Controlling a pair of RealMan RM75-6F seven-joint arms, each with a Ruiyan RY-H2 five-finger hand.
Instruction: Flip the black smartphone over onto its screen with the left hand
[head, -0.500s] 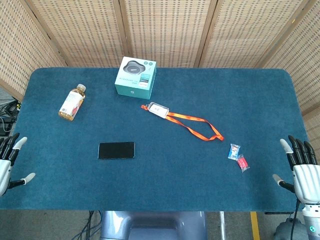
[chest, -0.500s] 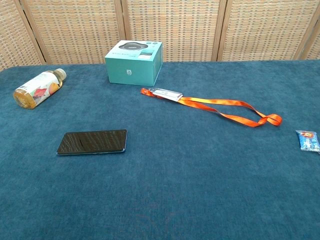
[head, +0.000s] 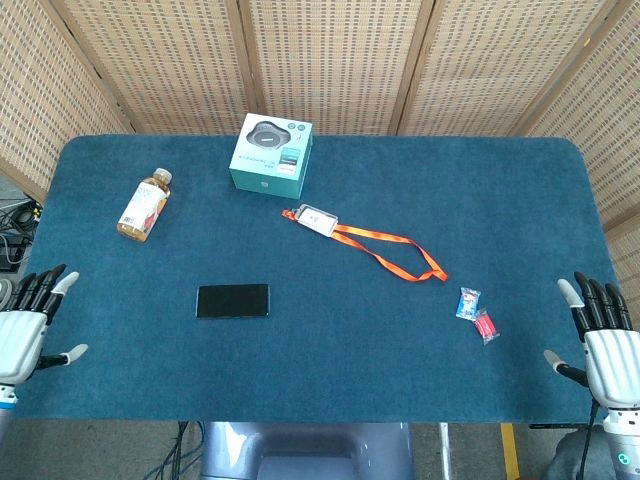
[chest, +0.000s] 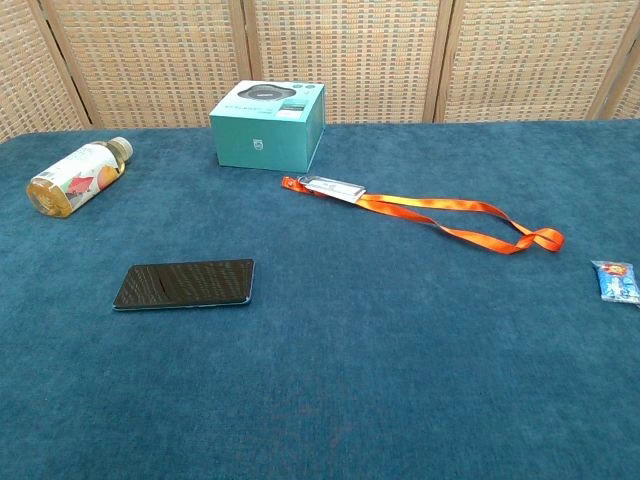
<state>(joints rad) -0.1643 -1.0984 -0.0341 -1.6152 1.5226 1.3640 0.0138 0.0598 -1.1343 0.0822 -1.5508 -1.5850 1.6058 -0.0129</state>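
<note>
The black smartphone lies flat on the blue table, left of centre, its glossy dark face up; the chest view shows the smartphone too. My left hand hovers at the table's left front edge, well to the left of the phone, fingers spread and empty. At the right front edge my right hand stands with fingers apart, holding nothing. Neither hand appears in the chest view.
A juice bottle lies on its side at the far left. A teal box stands at the back. An orange lanyard with a card stretches across the middle. Small wrapped sweets lie at the right.
My left hand has moved slightly inward to the right, toward the table. The phone and the right hand have stayed put.
</note>
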